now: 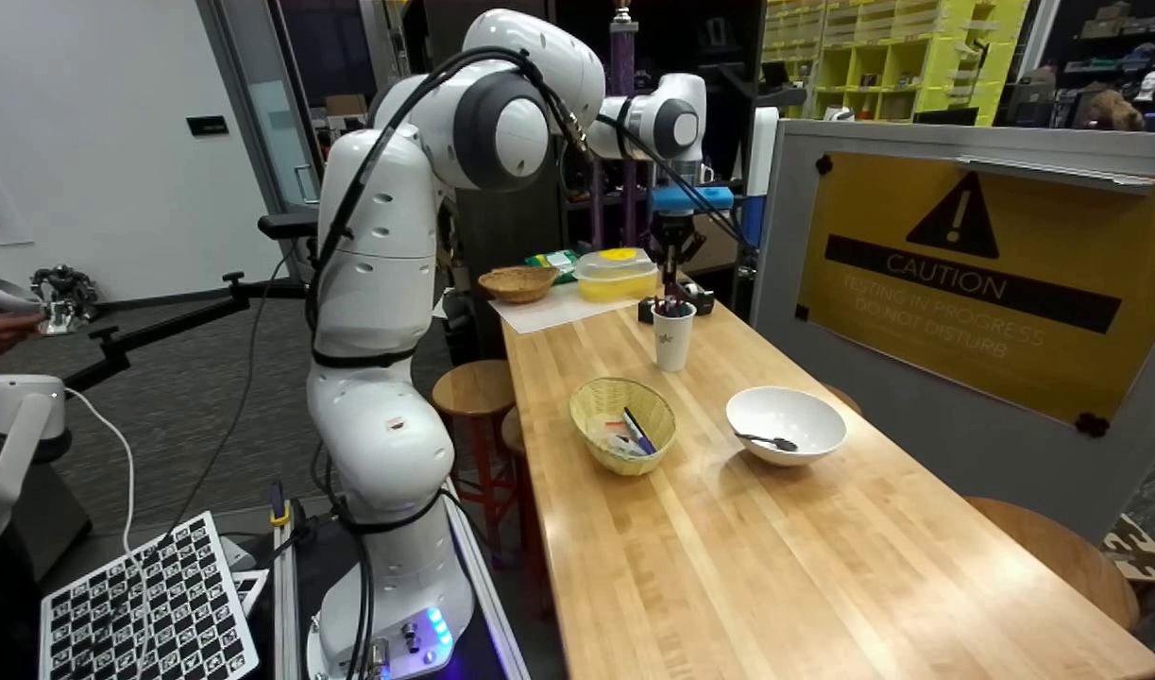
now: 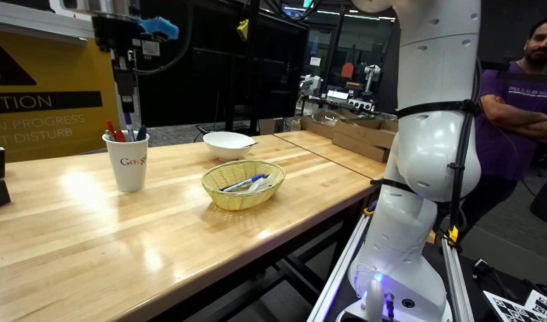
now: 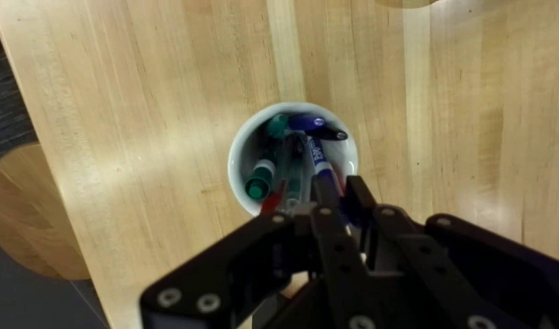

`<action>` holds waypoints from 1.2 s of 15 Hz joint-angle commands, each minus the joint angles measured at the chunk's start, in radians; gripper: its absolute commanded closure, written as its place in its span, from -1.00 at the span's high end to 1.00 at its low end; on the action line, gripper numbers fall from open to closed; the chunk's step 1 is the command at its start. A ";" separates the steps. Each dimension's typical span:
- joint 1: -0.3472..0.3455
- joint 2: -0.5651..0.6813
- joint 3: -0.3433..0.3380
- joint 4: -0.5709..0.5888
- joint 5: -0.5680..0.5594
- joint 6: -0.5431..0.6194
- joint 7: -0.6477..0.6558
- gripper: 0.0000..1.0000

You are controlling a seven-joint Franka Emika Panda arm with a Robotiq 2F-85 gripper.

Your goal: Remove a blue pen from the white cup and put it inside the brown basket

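Note:
The white cup [image 1: 672,342] stands upright on the wooden table, holding several pens and markers. It shows in an exterior view [image 2: 128,167] and from above in the wrist view [image 3: 236,160]. A blue pen [image 3: 319,155] leans in the cup; its purple-blue upper end also shows in an exterior view [image 2: 129,120]. My gripper [image 3: 341,194] is above the cup, fingers close together on either side of the pen's upper end, apparently shut on it. Much of that end is hidden by the fingers. The brown basket [image 2: 237,201], a tan woven bowl [image 1: 624,392], holds a blue marker and a plastic wrapper.
A white bowl [image 1: 808,416] with a dark spoon [image 1: 771,441] stands beyond the basket. A black tape dispenser [image 1: 700,299] is close behind the cup. A wicker basket [image 1: 518,284] and a plastic tub [image 1: 617,280] are at the far table end. Cardboard boxes [image 2: 360,142] are at the opposite end.

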 commanded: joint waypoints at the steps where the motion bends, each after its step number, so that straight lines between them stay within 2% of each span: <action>1: 0.009 -0.076 0.002 -0.027 -0.001 -0.040 0.023 -0.94; 10: 0.002 -0.252 -0.014 -0.070 0.012 -0.118 0.074 -0.94; 14: 0.000 -0.349 -0.028 -0.161 0.033 -0.148 0.110 -0.94; 18: -0.008 -0.435 -0.070 -0.303 0.101 -0.110 0.150 -0.94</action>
